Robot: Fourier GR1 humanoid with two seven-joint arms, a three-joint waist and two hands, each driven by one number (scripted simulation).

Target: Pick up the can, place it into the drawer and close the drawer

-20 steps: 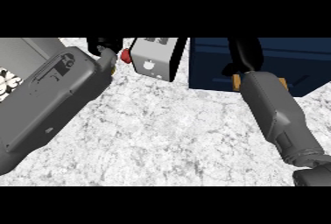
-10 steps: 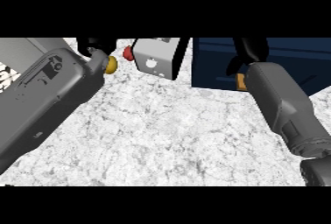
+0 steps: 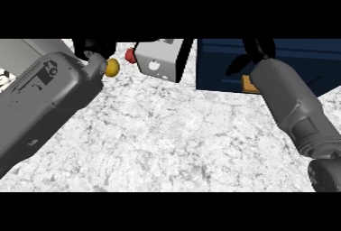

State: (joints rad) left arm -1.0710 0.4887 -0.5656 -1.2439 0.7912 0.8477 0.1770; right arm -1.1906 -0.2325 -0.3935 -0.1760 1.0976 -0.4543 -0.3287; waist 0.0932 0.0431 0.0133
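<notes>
The dark blue drawer (image 3: 286,58) stands open at the top right. My right hand (image 3: 256,50) is over it, cut off by the top edge, with the grey forearm running down to the lower right. A small orange thing (image 3: 248,85) shows at the drawer's front, half hidden by my right wrist; I cannot tell whether it is the can. My left hand (image 3: 93,47) shows at the top left, mostly hidden behind its large grey forearm.
A light grey box (image 3: 160,61) stands at the top middle, left of the drawer. A red thing (image 3: 130,55) and a yellow thing (image 3: 112,66) lie between it and my left hand. White marbled counter (image 3: 173,135) fills the middle.
My left forearm has shifted slightly left, showing a little more of the counter. The yellow thing has come into view beside my left hand. The right forearm has shifted slightly up.
</notes>
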